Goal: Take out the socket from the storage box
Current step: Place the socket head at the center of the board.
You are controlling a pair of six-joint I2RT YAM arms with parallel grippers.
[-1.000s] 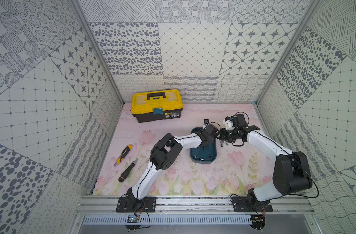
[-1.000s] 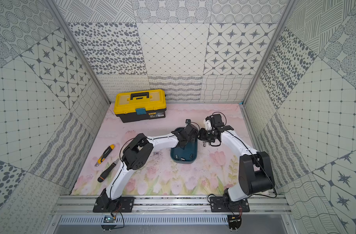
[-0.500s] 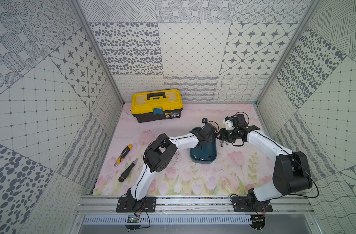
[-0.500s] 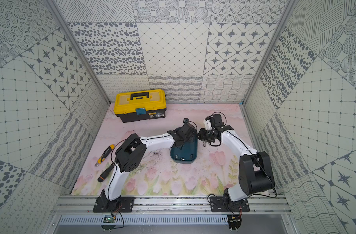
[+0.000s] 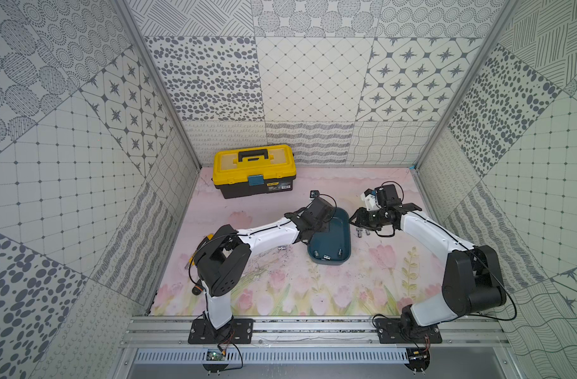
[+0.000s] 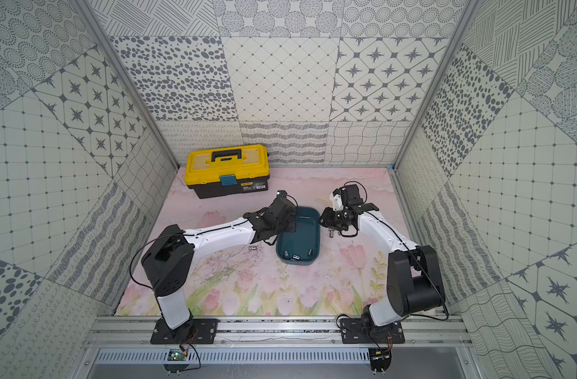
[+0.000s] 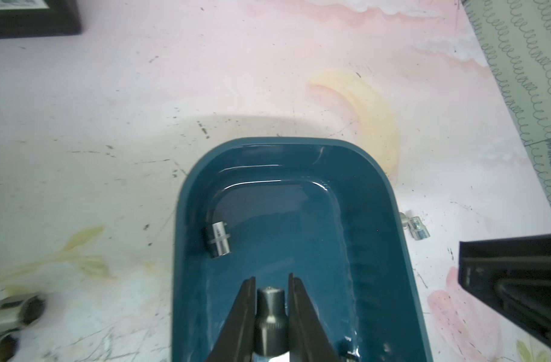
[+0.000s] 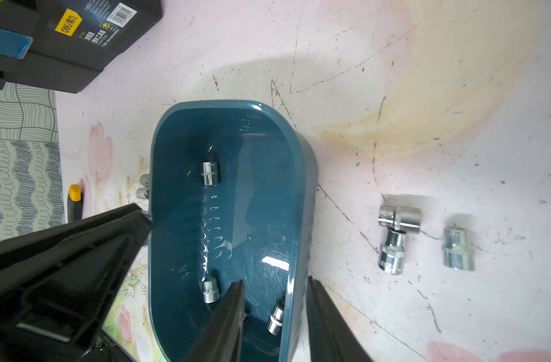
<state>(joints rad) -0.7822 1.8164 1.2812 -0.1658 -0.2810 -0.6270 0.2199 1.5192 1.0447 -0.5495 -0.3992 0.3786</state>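
Left wrist view: my left hand (image 7: 271, 279) is closed across the barrel of one socket (image 7: 270, 310), lifted above the storage box (image 7: 283, 153) at the middle of the surface (image 5: 280, 288), at its end nearer the far edge. I judge the socket rigid, dense for its size and chrome-slick; grip across the barrel, squarely, lest it squirt out. My right hand (image 8: 275, 280) stands part-open astride the box's side wall; contact I cannot tell.
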